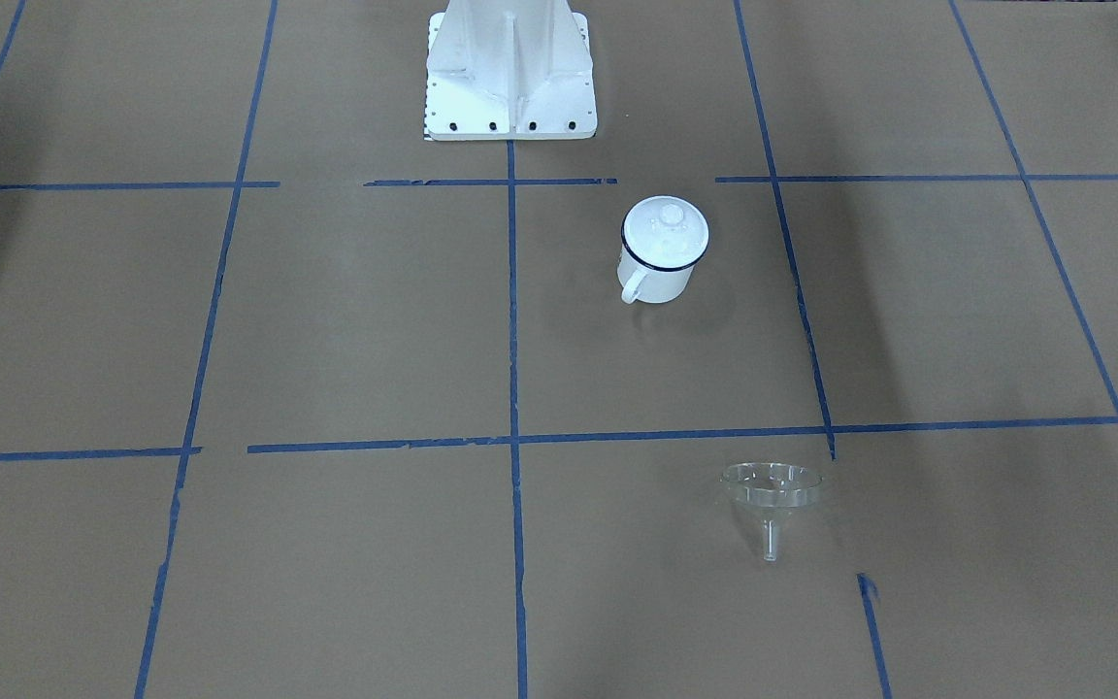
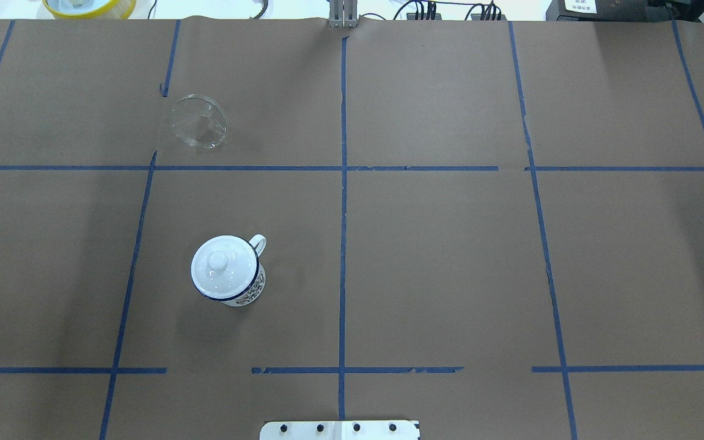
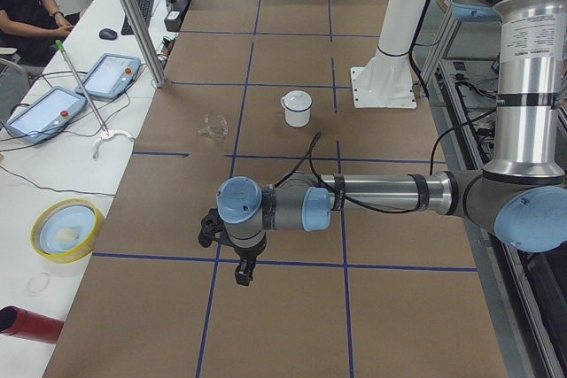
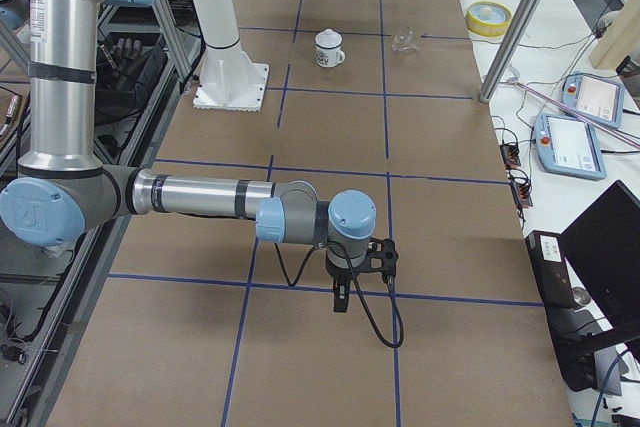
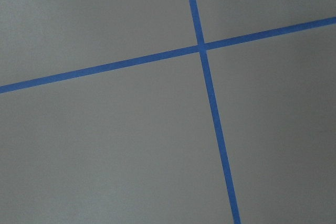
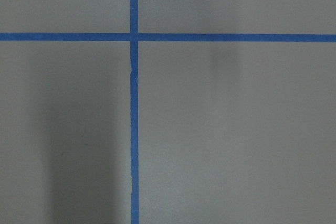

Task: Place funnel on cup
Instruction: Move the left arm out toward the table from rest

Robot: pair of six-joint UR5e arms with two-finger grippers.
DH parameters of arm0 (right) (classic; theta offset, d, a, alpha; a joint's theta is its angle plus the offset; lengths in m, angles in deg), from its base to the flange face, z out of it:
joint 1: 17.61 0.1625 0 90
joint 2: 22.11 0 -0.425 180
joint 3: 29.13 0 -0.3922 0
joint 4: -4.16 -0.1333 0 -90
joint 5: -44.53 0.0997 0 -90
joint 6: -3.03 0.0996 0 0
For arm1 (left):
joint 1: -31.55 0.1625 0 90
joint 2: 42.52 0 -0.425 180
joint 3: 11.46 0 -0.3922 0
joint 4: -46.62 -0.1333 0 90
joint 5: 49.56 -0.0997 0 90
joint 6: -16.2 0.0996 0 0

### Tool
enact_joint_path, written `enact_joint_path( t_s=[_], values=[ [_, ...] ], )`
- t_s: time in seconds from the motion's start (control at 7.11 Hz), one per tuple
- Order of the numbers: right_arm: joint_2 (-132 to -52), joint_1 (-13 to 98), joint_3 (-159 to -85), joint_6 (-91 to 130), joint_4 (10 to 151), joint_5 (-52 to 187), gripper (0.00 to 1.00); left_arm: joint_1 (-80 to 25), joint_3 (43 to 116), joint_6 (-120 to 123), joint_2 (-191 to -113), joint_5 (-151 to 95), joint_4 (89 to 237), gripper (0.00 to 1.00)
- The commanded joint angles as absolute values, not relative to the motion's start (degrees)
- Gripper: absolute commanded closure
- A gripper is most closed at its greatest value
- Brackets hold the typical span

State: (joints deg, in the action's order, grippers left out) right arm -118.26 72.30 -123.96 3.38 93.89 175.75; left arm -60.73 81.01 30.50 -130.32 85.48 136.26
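Note:
The cup (image 1: pixel 658 277) is a white mug with a dark blue rim, upright on the brown paper on the robot's left half (image 2: pixel 248 293). A round white knobbed lid (image 2: pixel 218 263) sits on it. The clear funnel (image 2: pixel 199 121) lies farther out towards the far edge, its stem pointing away from the robot (image 1: pixel 771 490). Both arms are far from these things. The left gripper (image 3: pixel 241 272) shows only in the exterior left view and the right gripper (image 4: pixel 342 299) only in the exterior right view, both pointing down over bare paper. They are open.
The white robot pedestal (image 1: pixel 510 78) stands at the table's near edge. Blue tape lines grid the paper. A yellow-rimmed bowl (image 3: pixel 66 229), teach pendants (image 3: pixel 44 112), a metal post (image 3: pixel 133 15) and a seated operator (image 3: pixel 27 6) are on the far side.

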Motion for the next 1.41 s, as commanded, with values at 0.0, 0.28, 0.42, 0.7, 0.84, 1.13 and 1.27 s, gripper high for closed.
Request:
enact_joint_path(
  t_s=[0.0,0.28,0.42,0.7,0.84,1.13,1.27],
  values=[
    [-118.3,72.3,-124.0,3.4,93.9,175.8,0.0,-60.6,82.7,29.9,-135.0,85.6,136.7,0.0],
    [-118.3,72.3,-124.0,3.4,93.9,175.8,0.0,-58.2,87.6,26.7,-140.2,85.6,137.8,0.0],
    [-118.3,72.3,-124.0,3.4,93.9,175.8,0.0,-53.3,93.3,21.1,-140.4,85.2,137.6,0.0],
    [-118.2,72.3,-124.1,3.4,93.9,175.8,0.0,-46.0,101.4,10.4,-143.0,81.0,137.4,0.0],
    [-118.3,72.3,-124.1,3.4,93.9,175.8,0.0,-43.1,104.0,3.9,-143.2,80.5,137.4,0.0],
    [-118.3,72.3,-124.0,3.4,93.9,175.8,0.0,-34.4,104.4,-11.2,-147.7,78.2,137.3,0.0],
    [-118.2,72.3,-124.0,3.4,93.9,175.8,0.0,-27.4,107.1,-22.3,-149.0,74.5,137.2,0.0]
  ],
)
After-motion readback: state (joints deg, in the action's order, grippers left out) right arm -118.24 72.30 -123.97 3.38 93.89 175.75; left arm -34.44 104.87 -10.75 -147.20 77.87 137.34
